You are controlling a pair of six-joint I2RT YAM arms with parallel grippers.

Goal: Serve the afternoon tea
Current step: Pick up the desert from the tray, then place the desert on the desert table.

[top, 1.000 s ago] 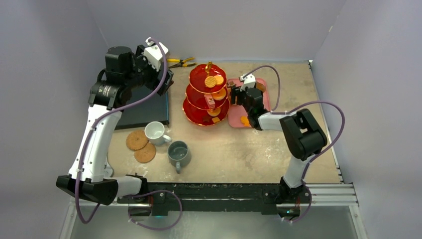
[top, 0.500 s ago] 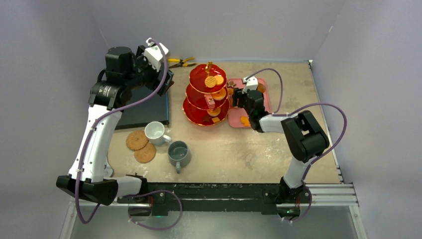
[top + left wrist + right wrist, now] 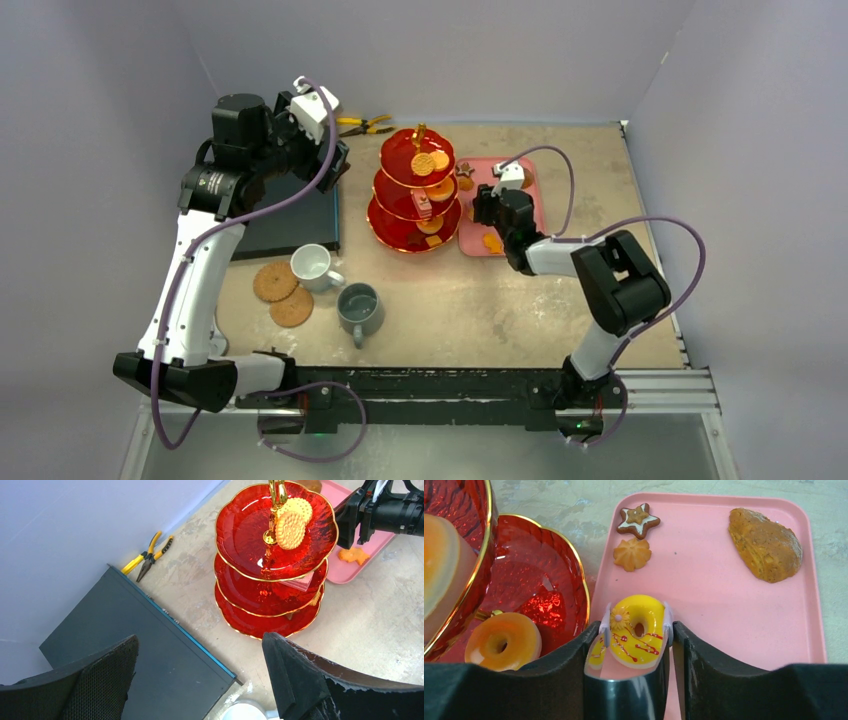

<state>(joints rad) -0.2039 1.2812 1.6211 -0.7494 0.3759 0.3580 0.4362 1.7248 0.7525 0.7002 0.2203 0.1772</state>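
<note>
One yellow doughnut, flat, hole up, clamped in R hand; L hand apart.

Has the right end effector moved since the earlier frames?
Yes: the right end effector slid toward the near end of the tray, and now grips the doughnut.

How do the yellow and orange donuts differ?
The yellow donut has red drizzle and a flower; the orange donut is plain. The yellow one is pinched in the right claw over the pink tray; the orange one lies on the red stand. Both are rings.
</note>
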